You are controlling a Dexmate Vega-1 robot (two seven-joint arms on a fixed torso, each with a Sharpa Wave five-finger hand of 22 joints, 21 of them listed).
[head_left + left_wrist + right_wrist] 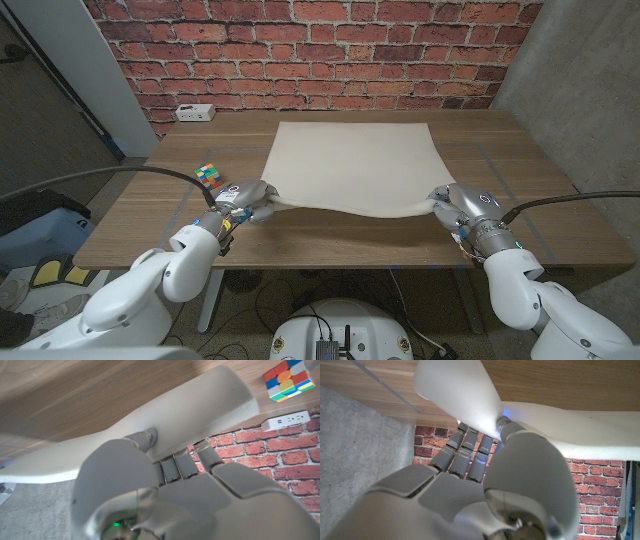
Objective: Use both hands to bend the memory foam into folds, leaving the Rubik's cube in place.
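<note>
Cream foam lies across the middle of the head view, its far edge flat on the table and its near edge raised off the wood between our two hands. We hold the near-left corner with the left hand, at lower left of centre, its fingers closed around the sheet; the right hand, at lower right, grips the near-right corner the same way. The cube sits on the wood just left of the left hand, apart from the foam. For a clean fold, we judge that both corners should be raised level and carried together toward the far edge, so the sheet bends along a straight line. We should keep the left forearm clear of the cube and avoid dragging the sheet sideways.
</note>
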